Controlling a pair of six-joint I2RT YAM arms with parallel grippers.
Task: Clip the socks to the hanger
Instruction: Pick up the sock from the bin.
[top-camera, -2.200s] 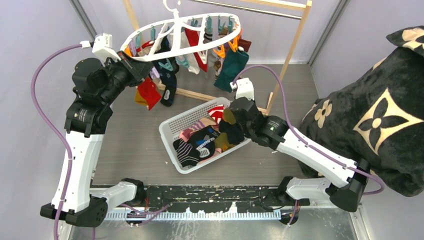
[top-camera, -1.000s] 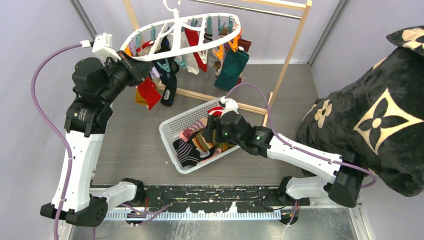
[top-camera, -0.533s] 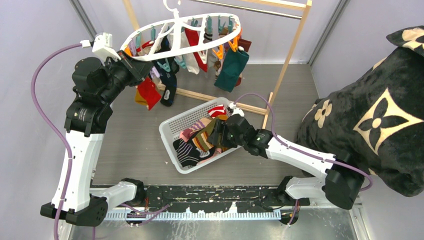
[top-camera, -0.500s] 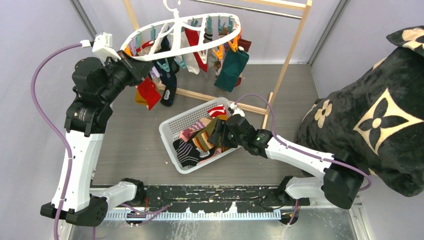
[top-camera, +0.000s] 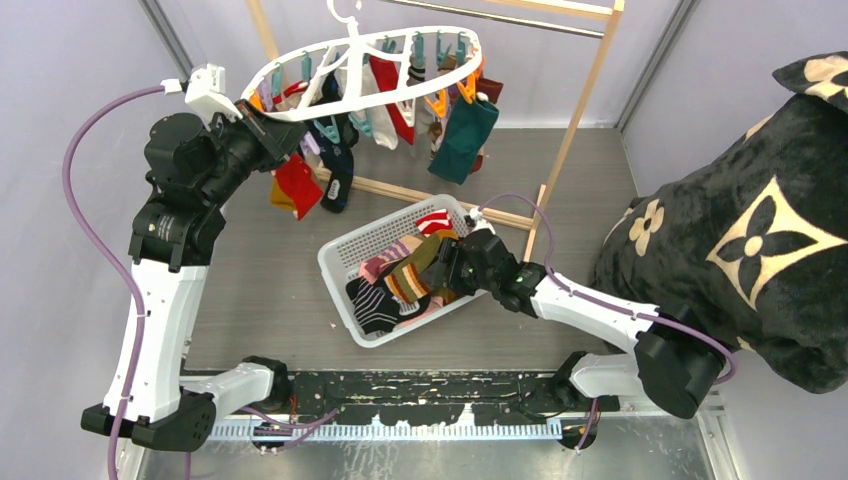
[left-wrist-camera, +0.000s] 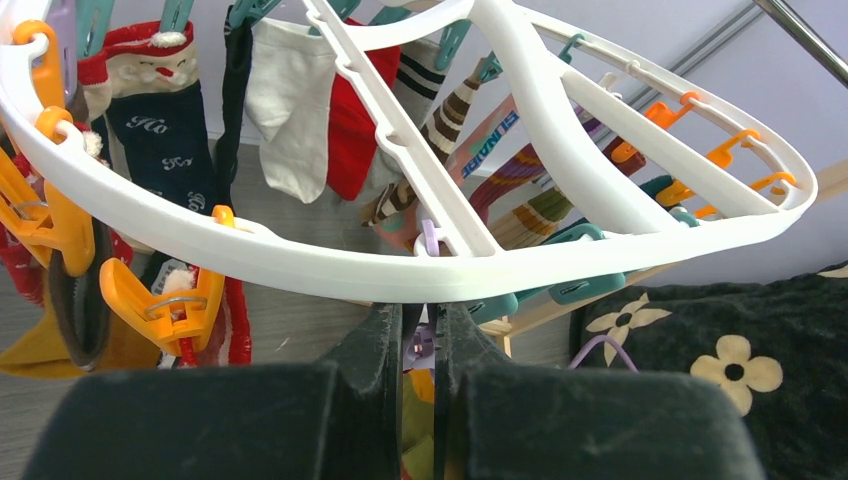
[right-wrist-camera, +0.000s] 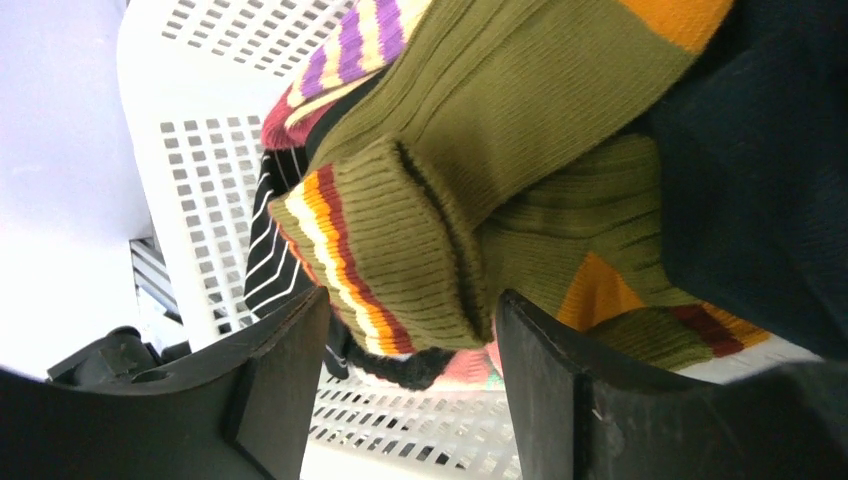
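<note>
- Reaching into the white mesh basket (top-camera: 333, 268) on the grey table (top-camera: 270, 290), the right gripper (right-wrist-camera: 410, 310) is open at the striped cuff of an olive sock (right-wrist-camera: 500, 100), and the pads have not closed on the knit.
- That sock lies on top of the loose socks (top-camera: 385, 290) heaped in the basket, with a black-and-white striped sock (right-wrist-camera: 268, 262) just beneath it.
- Up on the left, the left gripper (left-wrist-camera: 420, 328) sits raised at the hanger (left-wrist-camera: 300, 265).
- Its jaws are nearly together with only a sliver between them, and the tips tuck under the rim where a spoke meets it. Whether they pinch anything, I cannot tell.
- The hanger hangs at the back from the wooden rack (top-camera: 583, 95), its pegs holding a teal sock (top-camera: 462, 135), a red sock (top-camera: 297, 185) and a navy Santa sock (left-wrist-camera: 160, 140).
- Far right is a black flower-marked blanket (top-camera: 750, 240).
</note>
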